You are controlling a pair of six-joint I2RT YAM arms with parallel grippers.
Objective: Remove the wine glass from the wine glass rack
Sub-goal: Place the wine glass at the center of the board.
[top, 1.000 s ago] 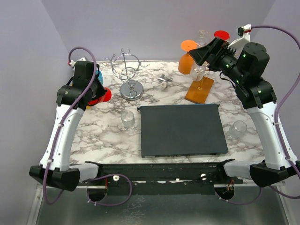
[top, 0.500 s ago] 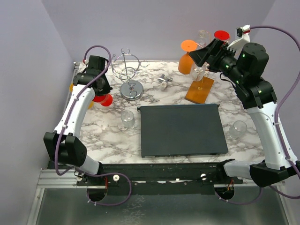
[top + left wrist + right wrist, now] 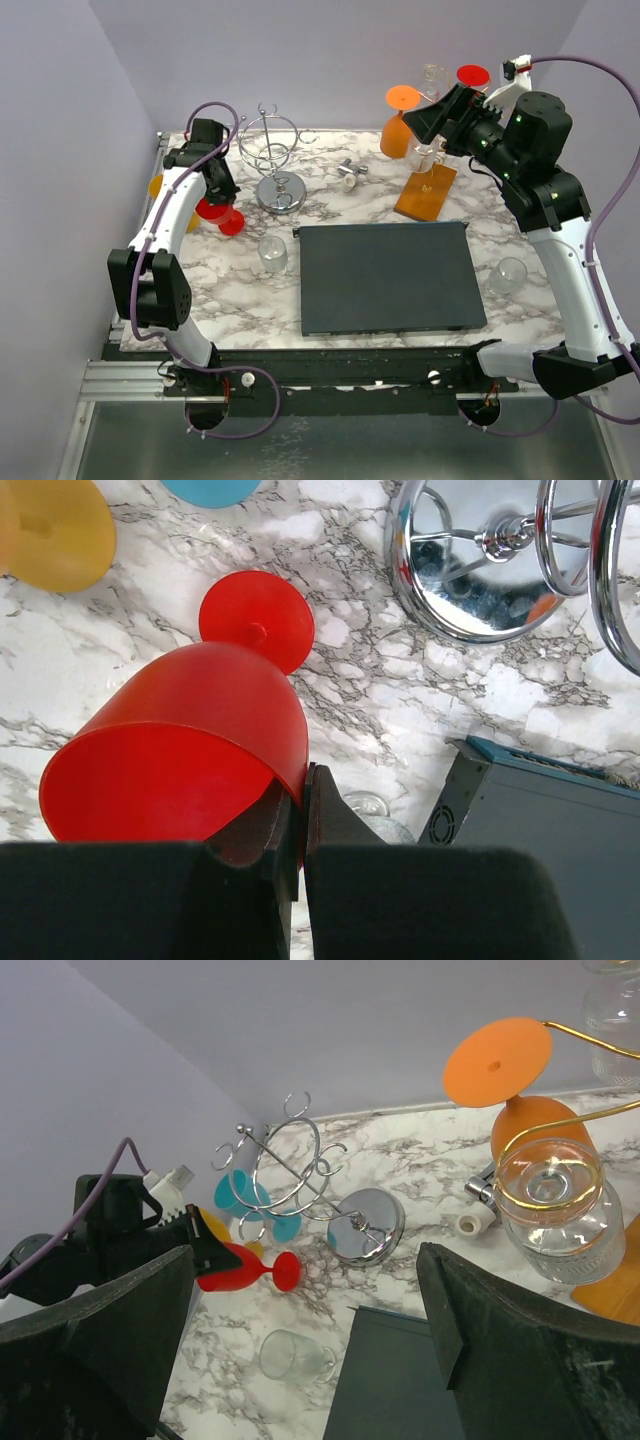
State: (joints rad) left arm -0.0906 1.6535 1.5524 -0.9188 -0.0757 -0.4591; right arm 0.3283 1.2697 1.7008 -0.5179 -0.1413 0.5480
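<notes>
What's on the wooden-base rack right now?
On the rack, an orange glass and a clear glass hang upside down; a red foot shows too, its bowl hidden behind the right arm.

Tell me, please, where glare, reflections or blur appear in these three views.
Left wrist: the round chrome base of the silver wire stand mirrors its surroundings; right wrist: the clear glass hanging on gold wire shows bright glints; top external: even light, soft shadows on the marbled white table.
</notes>
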